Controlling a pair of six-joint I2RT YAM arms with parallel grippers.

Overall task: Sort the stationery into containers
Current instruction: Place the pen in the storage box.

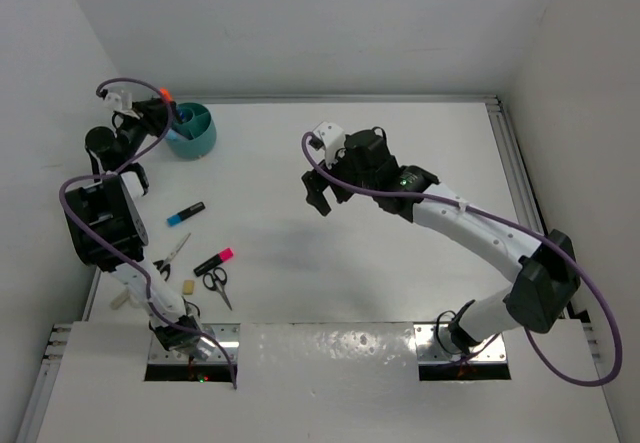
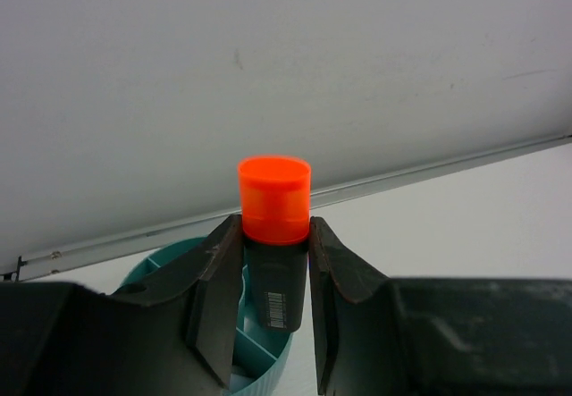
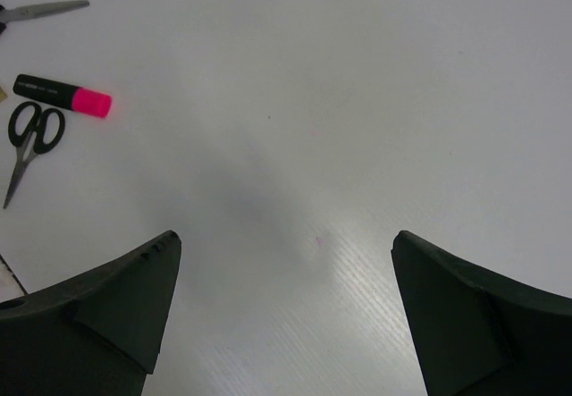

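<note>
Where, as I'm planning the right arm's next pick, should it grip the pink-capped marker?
The pink-capped marker lies flat on the table, so come from straight above with the jaws across its width. Grip mid-barrel, probably toward the cap: the scissors sit close beside its black end, leaving less room there.

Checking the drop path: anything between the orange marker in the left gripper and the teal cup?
Nothing visible. The left gripper holds the orange marker upright over the teal cup; only the cup's own dividers lie below it.
</note>
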